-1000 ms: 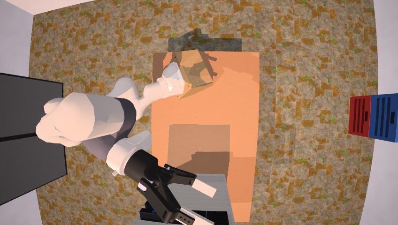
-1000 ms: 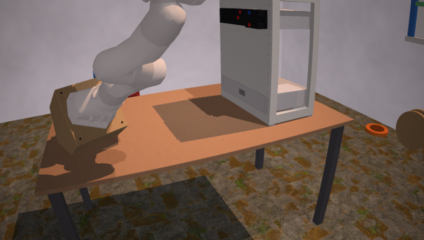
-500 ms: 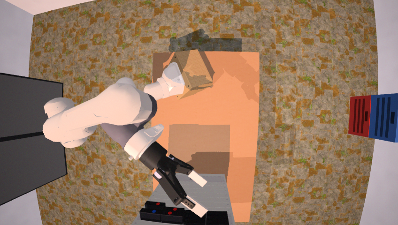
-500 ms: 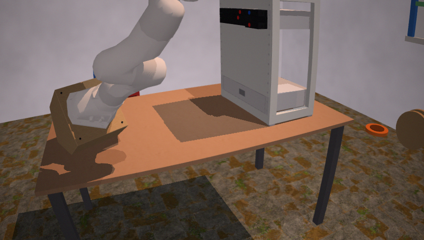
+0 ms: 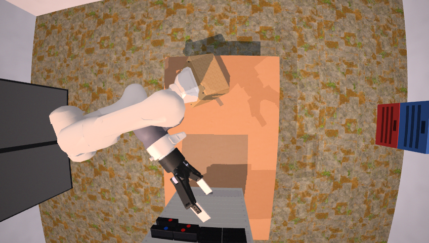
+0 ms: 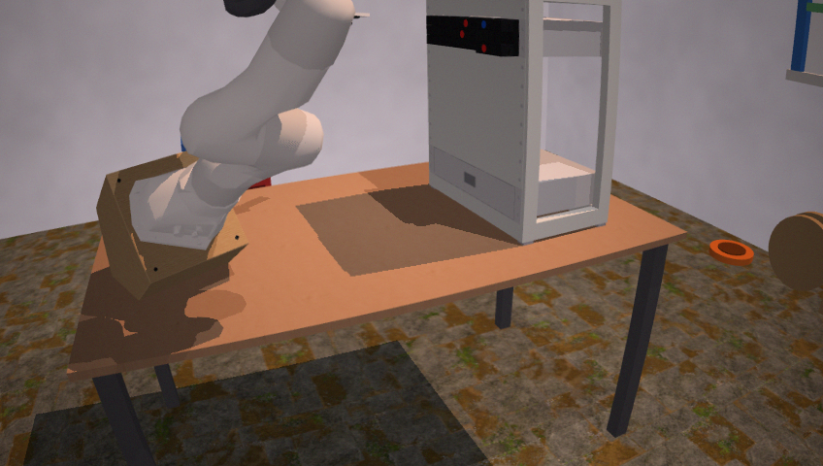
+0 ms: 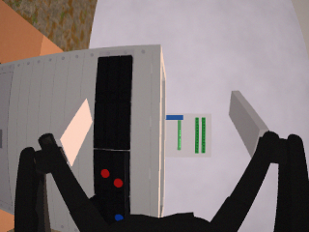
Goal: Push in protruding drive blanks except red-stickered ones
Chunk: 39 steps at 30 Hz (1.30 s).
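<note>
Your tall grey metal rack (image 6: 476,115) stands upright, black drive blanks (image 6: 473,34) across its front; black pincer (image 5: 200,201) spread apart, holding nothing

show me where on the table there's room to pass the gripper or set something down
Widest free stretch of the table: the middle, between the arm's wooden base and the rack. A free strip also runs along the table's long edge by the rack's open side. Crowded: the base's end, and high at the rack's front, where the open gripper hangs near the black drive blanks.
</note>
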Motion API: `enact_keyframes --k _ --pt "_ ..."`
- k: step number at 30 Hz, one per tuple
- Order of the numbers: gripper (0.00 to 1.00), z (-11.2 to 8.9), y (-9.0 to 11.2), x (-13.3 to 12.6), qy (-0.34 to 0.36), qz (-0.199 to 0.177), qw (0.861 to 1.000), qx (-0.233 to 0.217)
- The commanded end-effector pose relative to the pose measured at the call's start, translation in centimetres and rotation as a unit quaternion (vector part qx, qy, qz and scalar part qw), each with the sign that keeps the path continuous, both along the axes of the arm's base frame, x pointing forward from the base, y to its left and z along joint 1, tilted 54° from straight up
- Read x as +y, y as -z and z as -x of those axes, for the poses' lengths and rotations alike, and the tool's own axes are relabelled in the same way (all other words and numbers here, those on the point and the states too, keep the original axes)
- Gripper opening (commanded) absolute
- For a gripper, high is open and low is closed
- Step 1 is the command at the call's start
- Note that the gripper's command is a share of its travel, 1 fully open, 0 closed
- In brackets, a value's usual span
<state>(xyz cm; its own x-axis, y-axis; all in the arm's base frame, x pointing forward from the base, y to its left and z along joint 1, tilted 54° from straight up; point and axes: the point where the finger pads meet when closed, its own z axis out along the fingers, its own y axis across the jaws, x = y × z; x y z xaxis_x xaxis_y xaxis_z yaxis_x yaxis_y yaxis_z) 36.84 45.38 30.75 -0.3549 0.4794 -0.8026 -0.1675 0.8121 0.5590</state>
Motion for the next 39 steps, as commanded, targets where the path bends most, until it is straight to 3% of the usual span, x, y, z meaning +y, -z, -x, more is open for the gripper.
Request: enact_keyframes --k 1,17,39 --pt "1.0 -0.6 -1.5 -2.2 0.033 -0.065 0.997 -0.025" --pt "1.0 -1.6 -3.0 -11.7 0.109 -0.082 0.982 -0.131" --pt "1.0 -0.8 -4.9 -17.8 0.143 -0.085 0.962 -0.217"
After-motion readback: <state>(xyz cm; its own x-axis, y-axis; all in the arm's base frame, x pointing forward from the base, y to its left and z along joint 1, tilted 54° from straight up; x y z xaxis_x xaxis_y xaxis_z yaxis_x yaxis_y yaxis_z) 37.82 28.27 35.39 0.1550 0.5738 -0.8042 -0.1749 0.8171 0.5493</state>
